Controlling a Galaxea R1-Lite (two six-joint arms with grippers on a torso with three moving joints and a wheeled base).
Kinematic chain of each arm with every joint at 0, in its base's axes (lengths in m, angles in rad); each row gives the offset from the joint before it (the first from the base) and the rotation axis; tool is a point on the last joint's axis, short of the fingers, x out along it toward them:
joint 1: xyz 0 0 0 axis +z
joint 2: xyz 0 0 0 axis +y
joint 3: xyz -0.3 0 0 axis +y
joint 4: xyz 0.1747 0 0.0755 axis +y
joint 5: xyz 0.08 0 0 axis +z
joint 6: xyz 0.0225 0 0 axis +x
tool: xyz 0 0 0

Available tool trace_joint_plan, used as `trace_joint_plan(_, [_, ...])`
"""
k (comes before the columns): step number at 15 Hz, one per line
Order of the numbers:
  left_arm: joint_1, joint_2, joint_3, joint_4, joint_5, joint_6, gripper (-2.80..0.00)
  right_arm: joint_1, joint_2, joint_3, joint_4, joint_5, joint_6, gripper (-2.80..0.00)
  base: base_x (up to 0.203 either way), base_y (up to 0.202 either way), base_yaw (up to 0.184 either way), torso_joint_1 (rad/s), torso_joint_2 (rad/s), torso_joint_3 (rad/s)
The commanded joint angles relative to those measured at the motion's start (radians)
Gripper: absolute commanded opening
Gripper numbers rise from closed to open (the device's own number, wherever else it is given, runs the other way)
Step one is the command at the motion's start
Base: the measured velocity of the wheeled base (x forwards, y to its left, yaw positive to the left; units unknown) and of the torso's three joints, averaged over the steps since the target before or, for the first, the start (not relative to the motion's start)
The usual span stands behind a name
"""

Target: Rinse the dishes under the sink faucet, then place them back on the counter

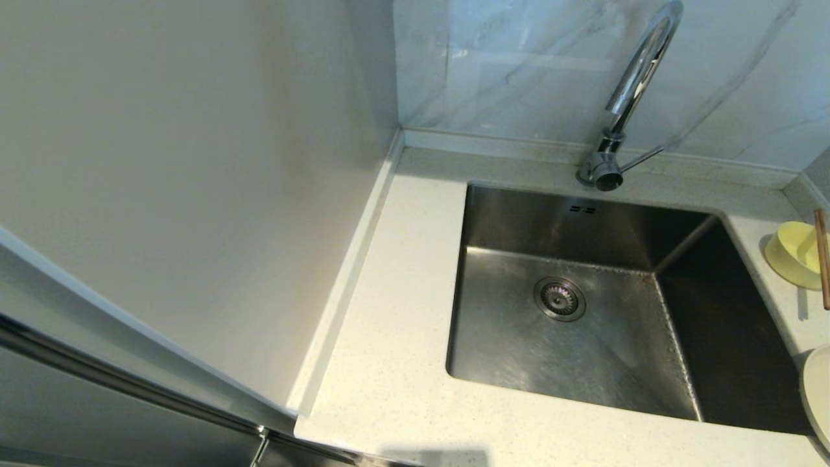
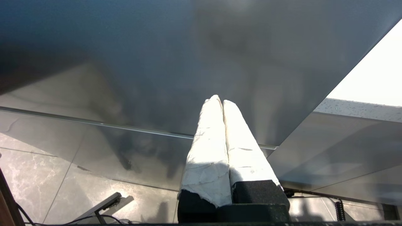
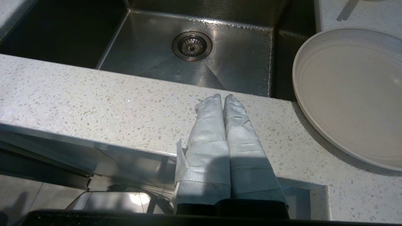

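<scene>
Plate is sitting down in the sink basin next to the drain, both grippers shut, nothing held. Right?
Not quite. The plate rests on the counter beside the sink, its rim overhanging the basin edge, as the right wrist view shows. The basin holds only the drain. The left gripper and right gripper are shut and empty.

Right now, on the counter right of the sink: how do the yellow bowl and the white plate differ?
Colour: the yellow bowl is pale yellow, the white plate off-white.
Size and shape: the bowl is smaller and deeper, the plate wider and shallow.
Place: the bowl sits nearer the back wall, the plate nearer the counter's front edge, overhanging the sink rim.
Load: the chopsticks lie across the bowl; the plate looks bare.
Shared: both round, both on the counter.
</scene>
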Motion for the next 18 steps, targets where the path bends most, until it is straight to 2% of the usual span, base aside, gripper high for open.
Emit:
trace_joint_plan(1, [0.0,0.0,0.0,0.0,0.0,0.0,-2.8,0.0,0.002,0.002,0.0,0.0,0.0,-2.8,0.0,0.0,0.0,0.0,0.0,0.0])
trace_joint_plan(18, [0.0,0.0,0.0,0.0,0.0,0.0,-2.8,0.0,0.002,0.002,0.0,0.0,0.0,-2.8,0.0,0.0,0.0,0.0,0.0,0.0])
